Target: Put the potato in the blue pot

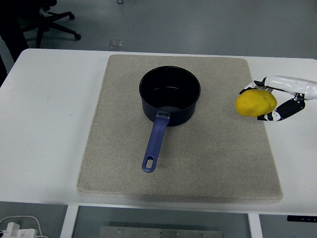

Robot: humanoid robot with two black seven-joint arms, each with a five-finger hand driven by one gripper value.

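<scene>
I see the right hand [271, 101] entering from the right edge, its white-and-black fingers [279, 113] wrapped around the yellow potato [255, 103]; the grasp looks closed on it from above and below. The potato sits in the hand over the right edge of the beige mat [198, 163], well to the right of the blue pot [170, 95] and apart from it. The potato does not touch the mat. The pot stands upright near the mat's upper middle, its interior dark, its blue handle [154, 144] pointing toward the near edge of the white table [44, 129]. An office chair [42, 22] stands on the floor beyond the table, top left.
</scene>
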